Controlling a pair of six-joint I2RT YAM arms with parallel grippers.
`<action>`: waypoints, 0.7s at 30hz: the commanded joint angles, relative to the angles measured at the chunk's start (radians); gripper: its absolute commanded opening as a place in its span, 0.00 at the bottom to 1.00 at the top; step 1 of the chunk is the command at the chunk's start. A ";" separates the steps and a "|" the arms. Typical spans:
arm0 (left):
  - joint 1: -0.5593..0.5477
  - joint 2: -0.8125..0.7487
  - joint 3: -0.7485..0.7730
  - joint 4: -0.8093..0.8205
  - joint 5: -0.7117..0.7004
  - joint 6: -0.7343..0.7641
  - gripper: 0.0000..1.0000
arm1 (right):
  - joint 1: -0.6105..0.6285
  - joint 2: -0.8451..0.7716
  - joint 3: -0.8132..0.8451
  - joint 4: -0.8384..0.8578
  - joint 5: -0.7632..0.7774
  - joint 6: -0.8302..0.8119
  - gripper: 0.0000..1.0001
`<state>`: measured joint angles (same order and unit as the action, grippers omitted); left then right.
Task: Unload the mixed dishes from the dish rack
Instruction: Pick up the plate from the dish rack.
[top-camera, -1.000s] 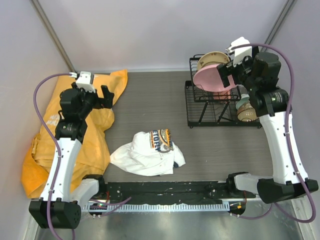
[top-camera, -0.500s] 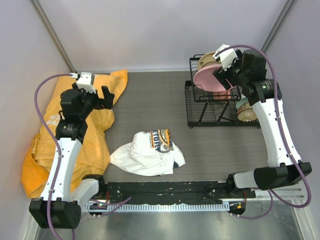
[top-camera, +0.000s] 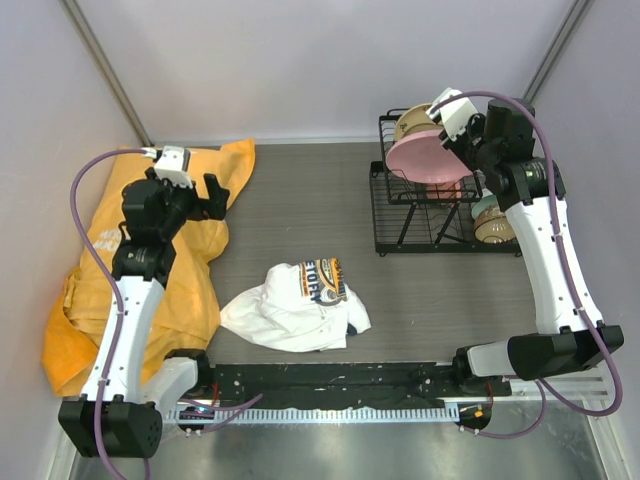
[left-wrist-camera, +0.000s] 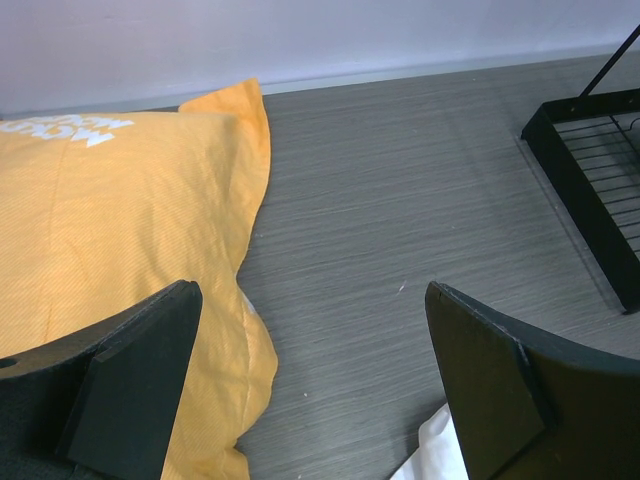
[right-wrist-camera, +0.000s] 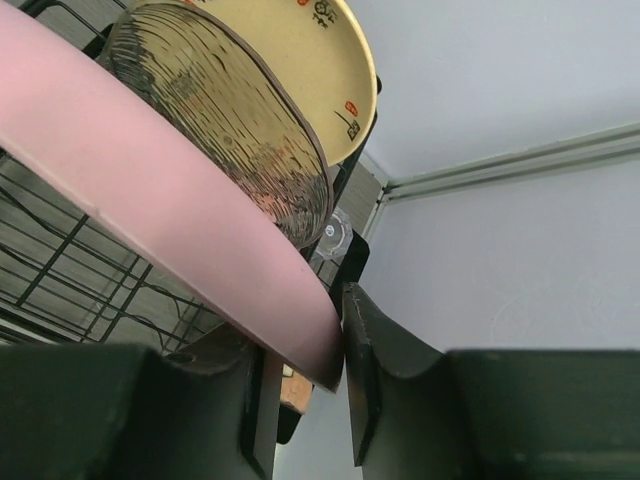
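Two plates (top-camera: 425, 155), two bowls (top-camera: 493, 222)

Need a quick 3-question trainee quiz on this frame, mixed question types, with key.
1. True or false: the right gripper has its fingers on either side of the rim of the pink plate.
2. Multiple choice: what lies under the left gripper? A) the dish rack B) bare table next to an orange cloth C) the white T-shirt's print
3. Fill in: directly behind the pink plate in the dish rack stands a smaller ____ plate with a patterned face.

Key: 1 true; 2 B, the orange cloth lies to its left; 3 cream, the cream plate.
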<state>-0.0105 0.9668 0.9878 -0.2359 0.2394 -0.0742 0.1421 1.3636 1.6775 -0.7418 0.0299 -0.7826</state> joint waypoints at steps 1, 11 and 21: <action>0.006 -0.019 -0.003 0.049 0.018 0.004 1.00 | -0.004 -0.023 0.044 0.033 0.042 -0.010 0.31; 0.006 -0.019 -0.003 0.049 0.018 0.005 1.00 | -0.004 -0.032 0.057 0.058 0.058 -0.018 0.19; 0.006 -0.022 -0.003 0.052 0.018 0.005 1.00 | -0.003 -0.046 0.088 0.071 0.064 -0.072 0.11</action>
<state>-0.0105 0.9661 0.9836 -0.2359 0.2398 -0.0742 0.1417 1.3613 1.7134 -0.7372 0.0704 -0.8288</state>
